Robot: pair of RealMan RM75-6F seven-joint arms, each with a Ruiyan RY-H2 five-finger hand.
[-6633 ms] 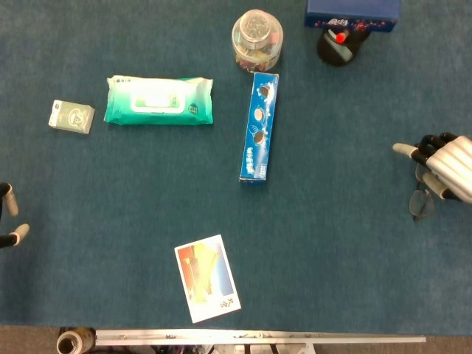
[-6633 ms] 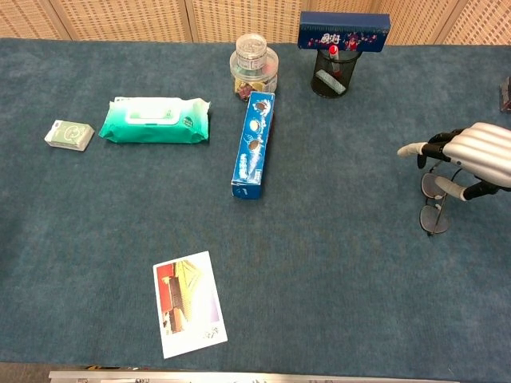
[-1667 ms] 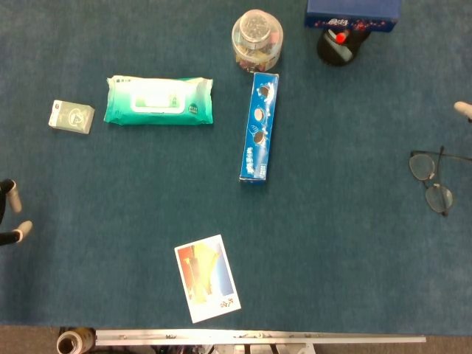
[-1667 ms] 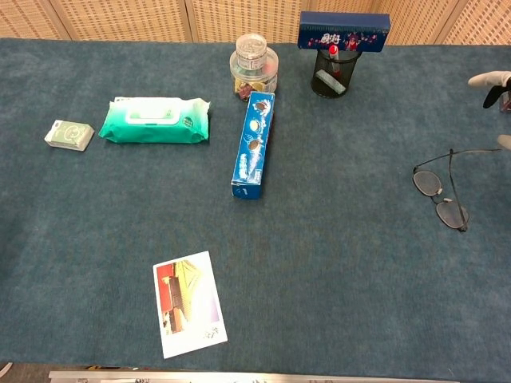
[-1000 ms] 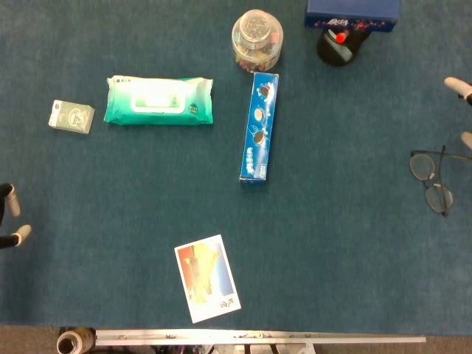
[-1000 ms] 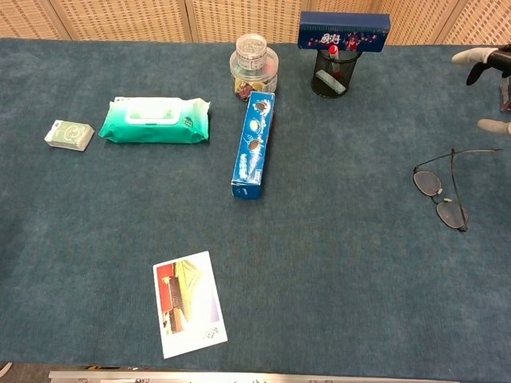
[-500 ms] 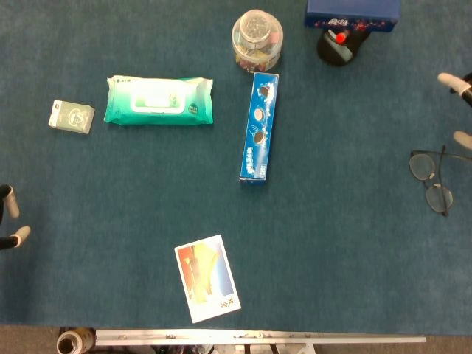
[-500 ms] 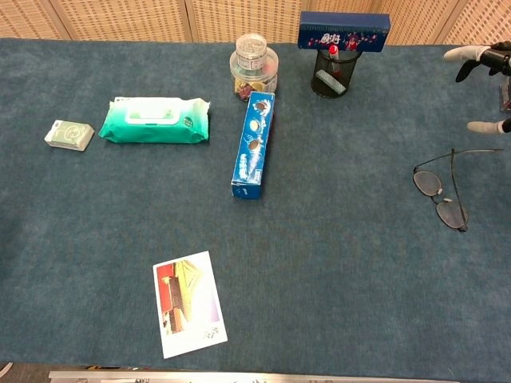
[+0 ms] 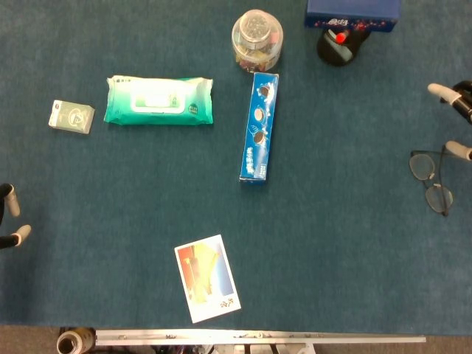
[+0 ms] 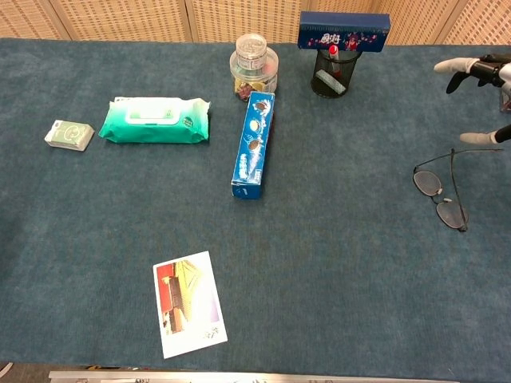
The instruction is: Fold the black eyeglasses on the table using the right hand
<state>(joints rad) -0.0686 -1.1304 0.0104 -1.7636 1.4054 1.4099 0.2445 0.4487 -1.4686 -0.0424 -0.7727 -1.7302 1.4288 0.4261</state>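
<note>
Right hand [image 9: 459, 118]: black fingers, white tips. Left hand [image 9: 10, 217]: same.

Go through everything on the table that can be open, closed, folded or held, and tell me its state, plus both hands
black eyeglasses: lying flat, one temple still out, held by nothing
right hand: open, fingers spread, beside the glasses
left hand: only fingertips show, holding nothing
wipes pack: lid flap shut
round jar: lid on
blue biscuit box: lying flat, closed
</note>
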